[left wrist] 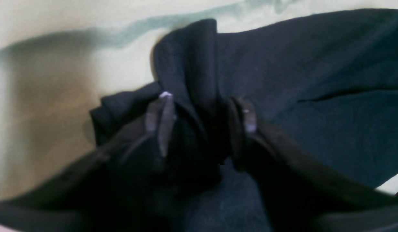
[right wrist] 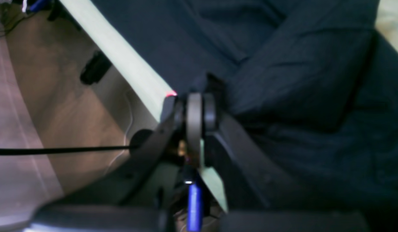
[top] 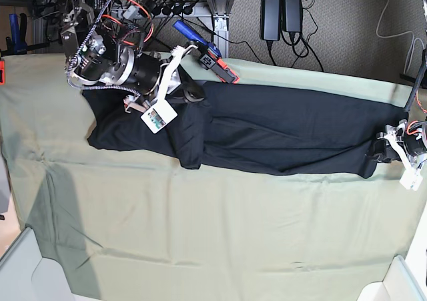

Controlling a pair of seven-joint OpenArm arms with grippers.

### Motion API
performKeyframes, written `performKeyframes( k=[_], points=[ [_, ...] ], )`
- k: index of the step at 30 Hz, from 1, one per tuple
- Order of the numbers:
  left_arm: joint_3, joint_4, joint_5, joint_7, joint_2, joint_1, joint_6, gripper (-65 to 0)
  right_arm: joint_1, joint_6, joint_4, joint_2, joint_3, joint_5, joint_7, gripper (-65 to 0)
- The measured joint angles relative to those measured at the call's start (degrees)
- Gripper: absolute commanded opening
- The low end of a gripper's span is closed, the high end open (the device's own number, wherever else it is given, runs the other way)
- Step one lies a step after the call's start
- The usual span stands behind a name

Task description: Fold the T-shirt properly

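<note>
The black T-shirt (top: 287,127) lies stretched lengthwise across the table, plain side showing, with its left part folded over. My left gripper (left wrist: 203,119) is at the shirt's right end (top: 383,147). Its jaws stand apart and a ridge of black fabric (left wrist: 199,64) is bunched up loosely between them. My right gripper (right wrist: 192,96) is at the shirt's far edge near the left end (top: 193,93). It is shut, and the fabric (right wrist: 299,80) peaks up to its tips.
A pale green cloth (top: 200,234) covers the table under the shirt. Cables and power bricks (top: 280,11) hang behind the far edge. White bins (top: 20,267) sit at the near corners. Beyond the table edge, the right wrist view shows floor (right wrist: 41,96) and a black cable (right wrist: 57,150).
</note>
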Motion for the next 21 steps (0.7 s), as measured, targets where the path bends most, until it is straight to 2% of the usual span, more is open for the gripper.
performKeyframes(
  k=[2, 4, 5, 6, 9, 15, 17, 19, 21],
  points=[
    [0.0, 0.0, 0.0, 0.0, 0.0, 0.0, 0.0, -28.9, 0.0, 0.0, 0.0, 0.0, 0.0, 0.0, 0.0, -64.3],
    [0.0, 0.0, 0.0, 0.0, 0.0, 0.0, 0.0, -28.9, 0.0, 0.0, 0.0, 0.0, 0.0, 0.0, 0.0, -45.8],
    [0.0, 0.0, 0.0, 0.0, 0.0, 0.0, 0.0, -28.9, 0.0, 0.0, 0.0, 0.0, 0.0, 0.0, 0.0, -39.0],
    [0.0, 0.0, 0.1, 0.0, 0.0, 0.0, 0.0, -28.9, 0.0, 0.0, 0.0, 0.0, 0.0, 0.3, 0.0, -35.3],
    [-2.4, 0.0, 1.2, 0.1, 0.0, 0.2, -0.1, -28.9, 0.0, 0.0, 0.8, 0.0, 0.0, 2.0, 0.0, -34.9],
    [-13.3, 0.0, 1.5, -0.1, -1.7, 0.2, 0.5, -28.9, 0.5, 0.0, 7.3, -0.1, 0.0, 2.4, 1.1, -34.9],
    [-15.7, 0.0, 1.6, -0.1, -2.1, 0.1, 2.1, -28.9, 1.4, 0.0, 7.5, -0.4, 0.2, 0.2, 1.1, -34.9],
    [-16.5, 0.0, 1.5, 0.0, -2.3, 0.2, 2.3, -28.9, 2.4, 0.0, 7.4, -0.3, 0.3, -1.8, 1.8, -34.9],
    [-16.5, 0.0, 1.3, 0.6, -2.4, 0.5, 2.3, -28.9, 3.0, 0.0, 7.4, -0.3, 0.3, -4.4, 3.5, -38.5]
  ],
)
